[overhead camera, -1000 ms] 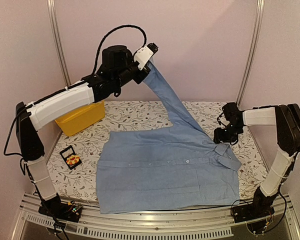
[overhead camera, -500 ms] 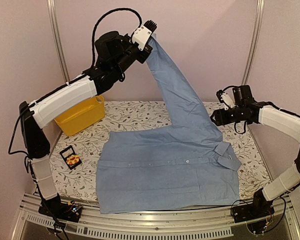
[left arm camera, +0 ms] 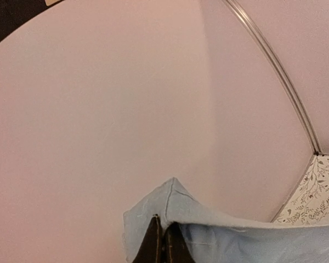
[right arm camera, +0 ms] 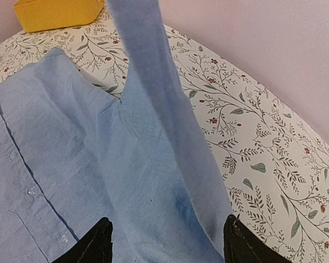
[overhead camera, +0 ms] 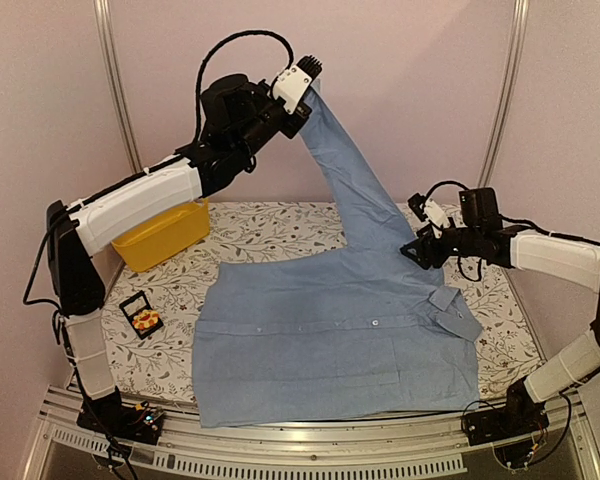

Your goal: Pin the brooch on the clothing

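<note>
Top view: shirt, soft, limp, light; body lying flat, one sleeve held aloft by left gripper. Brooch, small, likely rigid, in black box left of shirt, well apart from both grippers; best gripped by its rim.
Left wrist view: fingers pressed together on sleeve hem.
Right wrist view: right gripper spread, straddling shirt's sleeve root, pinching nothing.

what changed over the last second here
The right arm swung left, bringing its open jaws to the base of the raised sleeve of the shirt. The left arm, jaws shut on the sleeve end, lifted it slightly higher. Shirt body, brooch, black box and yellow basin stayed put.
</note>
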### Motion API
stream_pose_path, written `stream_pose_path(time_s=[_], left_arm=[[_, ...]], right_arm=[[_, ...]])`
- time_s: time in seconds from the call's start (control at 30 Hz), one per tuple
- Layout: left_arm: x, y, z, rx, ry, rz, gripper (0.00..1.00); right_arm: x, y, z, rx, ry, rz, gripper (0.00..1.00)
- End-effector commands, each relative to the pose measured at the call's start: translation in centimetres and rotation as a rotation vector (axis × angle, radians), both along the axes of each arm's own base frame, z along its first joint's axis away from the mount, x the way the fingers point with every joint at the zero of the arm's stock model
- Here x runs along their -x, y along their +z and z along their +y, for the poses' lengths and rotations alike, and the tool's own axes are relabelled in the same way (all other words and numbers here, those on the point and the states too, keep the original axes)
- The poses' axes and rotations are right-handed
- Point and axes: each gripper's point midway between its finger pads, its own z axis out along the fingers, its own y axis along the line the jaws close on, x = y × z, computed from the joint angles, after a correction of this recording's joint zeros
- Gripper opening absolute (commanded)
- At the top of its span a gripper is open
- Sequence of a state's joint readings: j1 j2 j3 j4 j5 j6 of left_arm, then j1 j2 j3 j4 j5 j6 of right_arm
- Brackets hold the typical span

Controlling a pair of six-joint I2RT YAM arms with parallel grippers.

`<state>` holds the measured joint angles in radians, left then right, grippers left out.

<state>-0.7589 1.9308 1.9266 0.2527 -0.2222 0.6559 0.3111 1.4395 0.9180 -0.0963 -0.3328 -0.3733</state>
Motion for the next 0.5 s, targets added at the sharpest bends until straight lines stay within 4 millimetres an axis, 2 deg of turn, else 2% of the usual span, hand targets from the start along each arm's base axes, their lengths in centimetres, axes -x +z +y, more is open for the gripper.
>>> stream_pose_path(time_s=[0.0, 0.07, 0.2, 0.3, 0.33, 0.4, 0.47], left_arm=[[-0.6, -0.1, 0.4, 0.019, 0.030, -0.034, 0.00], [-0.7, -0.1, 0.4, 0.022, 0.031, -0.035, 0.00], [-0.6, -0.3, 0.3, 0.018, 0.027, -0.035, 0.00], [-0.6, -0.5, 0.3, 0.019, 0.022, -0.028, 0.00], [-0.6, -0.6, 0.3, 0.021, 0.022, -0.024, 0.00], [-0.7, -0.8, 0.4, 0.024, 0.024, -0.015, 0.00], [-0.7, -1.2, 0.4, 0.022, 0.025, -0.007, 0.00]], right_arm=[[1.2, 1.9, 0.0, 0.009, 0.063, -0.109, 0.68], [0.8, 2.2, -0.7, 0.009, 0.018, -0.163, 0.69], [-1.3, 2.2, -1.7, -0.041, -0.061, -0.214, 0.68], [-3.4, 1.2, -1.1, -0.046, -0.044, -0.176, 0.63], [-4.0, 0.0, -0.8, -0.038, -0.036, -0.146, 0.61], [-5.1, -0.7, -0.8, -0.032, -0.049, -0.136, 0.54], [-6.3, -1.3, -1.3, -0.041, -0.075, -0.128, 0.36]])
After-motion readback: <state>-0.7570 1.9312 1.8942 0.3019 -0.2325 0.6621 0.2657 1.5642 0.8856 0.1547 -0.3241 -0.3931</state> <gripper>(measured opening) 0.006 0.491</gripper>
